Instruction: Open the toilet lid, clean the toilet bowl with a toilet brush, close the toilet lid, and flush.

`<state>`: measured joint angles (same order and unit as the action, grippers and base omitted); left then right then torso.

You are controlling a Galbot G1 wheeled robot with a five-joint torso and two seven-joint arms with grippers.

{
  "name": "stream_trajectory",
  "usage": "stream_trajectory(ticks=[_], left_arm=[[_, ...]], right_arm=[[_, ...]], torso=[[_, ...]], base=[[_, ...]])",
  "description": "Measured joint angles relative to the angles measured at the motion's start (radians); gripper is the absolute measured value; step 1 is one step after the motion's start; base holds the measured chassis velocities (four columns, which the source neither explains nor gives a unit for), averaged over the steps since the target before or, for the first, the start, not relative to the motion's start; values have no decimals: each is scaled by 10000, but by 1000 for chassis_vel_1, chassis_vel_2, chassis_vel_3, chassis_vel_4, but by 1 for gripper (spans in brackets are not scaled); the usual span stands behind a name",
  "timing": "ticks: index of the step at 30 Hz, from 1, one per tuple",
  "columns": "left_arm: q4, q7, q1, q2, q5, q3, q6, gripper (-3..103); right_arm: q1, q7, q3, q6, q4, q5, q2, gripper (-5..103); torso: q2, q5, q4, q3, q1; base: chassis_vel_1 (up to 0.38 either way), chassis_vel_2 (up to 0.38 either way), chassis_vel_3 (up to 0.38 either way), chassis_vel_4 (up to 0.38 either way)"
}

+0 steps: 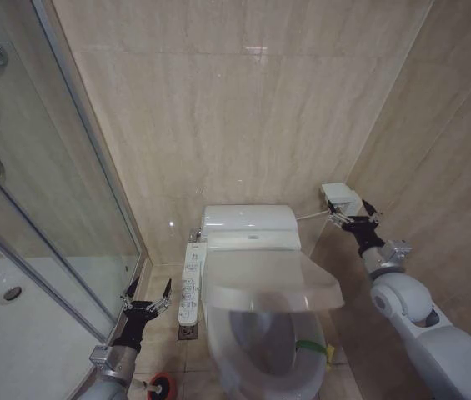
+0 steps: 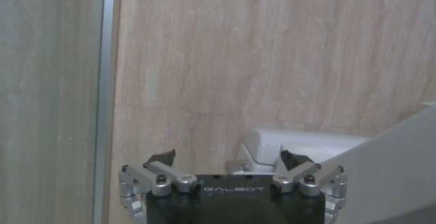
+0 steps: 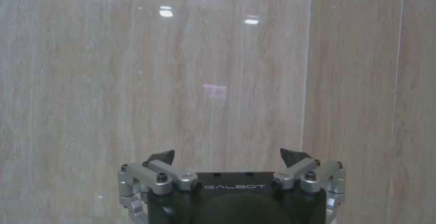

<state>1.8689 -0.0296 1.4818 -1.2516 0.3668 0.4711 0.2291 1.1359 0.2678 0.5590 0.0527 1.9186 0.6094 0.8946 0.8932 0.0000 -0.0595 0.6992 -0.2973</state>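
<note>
A bathroom corner with beige marble-look wall tiles, seen from above. At far left stands a glass shower enclosure [image 1: 43,208] with a white shower tray [image 1: 18,333] behind its glass. Just right of the glass, low in the head view, the left gripper [image 1: 146,294] points up toward the wall, its jaws spread wide and holding nothing; the left wrist view shows the same spread black fingertips [image 2: 163,157] against the tiles. Below that arm, on the floor at the bottom edge, sits a small red cup holder [image 1: 160,385] with the toilet brush [image 1: 153,386] resting in it, pale handle pointing left. Next comes a narrow white button panel [image 1: 191,283] fixed along the left side of the toilet bowl [image 1: 243,379]. The toilet lid [image 1: 273,279] is blurred and partly raised, tilted above the bowl and its seat, with a yellow-green strap [image 1: 312,345] near the bowl's right rim. At right, the right gripper [image 1: 345,215] is raised by the side wall, touching or just beside a small white wall box [image 1: 339,198], its jaws wide apart and empty.
</note>
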Motion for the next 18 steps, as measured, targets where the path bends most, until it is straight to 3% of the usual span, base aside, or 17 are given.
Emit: stream_trajectory(ticks=[10, 18], left_arm=[[0, 0, 0, 0, 0, 0, 0, 100], [0, 0, 0, 0, 0, 0, 0, 100]], right_arm=[[684, 243, -180, -80, 166, -685, 746, 100], [1307, 247, -170, -251, 190, -1108, 957, 100]], torso=[[0, 0, 0, 0, 0], [0, 0, -1, -1, 0]], base=[[0, 0, 0, 0], [0, 0, 0, 0]])
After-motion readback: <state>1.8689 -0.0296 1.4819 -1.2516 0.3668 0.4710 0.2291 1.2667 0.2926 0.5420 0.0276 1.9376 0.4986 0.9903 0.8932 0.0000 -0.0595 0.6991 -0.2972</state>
